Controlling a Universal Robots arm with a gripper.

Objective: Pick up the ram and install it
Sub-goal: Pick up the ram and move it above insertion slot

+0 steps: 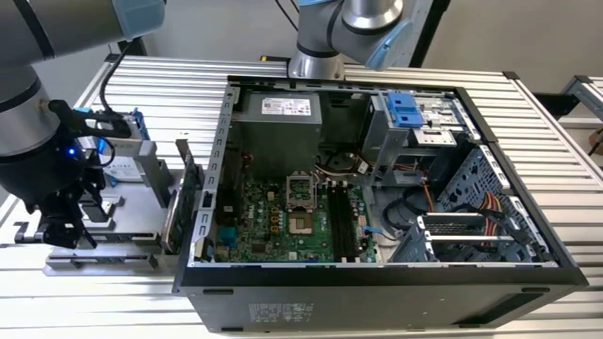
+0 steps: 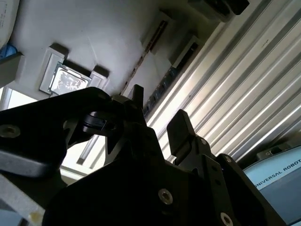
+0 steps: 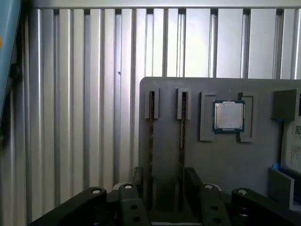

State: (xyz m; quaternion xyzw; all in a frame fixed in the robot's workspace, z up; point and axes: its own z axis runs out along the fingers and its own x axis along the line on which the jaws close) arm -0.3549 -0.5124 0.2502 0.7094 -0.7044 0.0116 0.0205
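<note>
place: robotics lab | slatted metal bench (image 1: 558, 145) | open computer case (image 1: 377, 300) | robot arm (image 1: 21, 123)

Ribbed aluminium tabletop (image 1: 546, 141) under even light, plain pale wall (image 1: 509, 35) behind.

In the first wrist view, one end of the ram (image 3: 151, 141) is lost behind the hand (image 3: 165, 178), itself cropped by the picture's edge.
</note>
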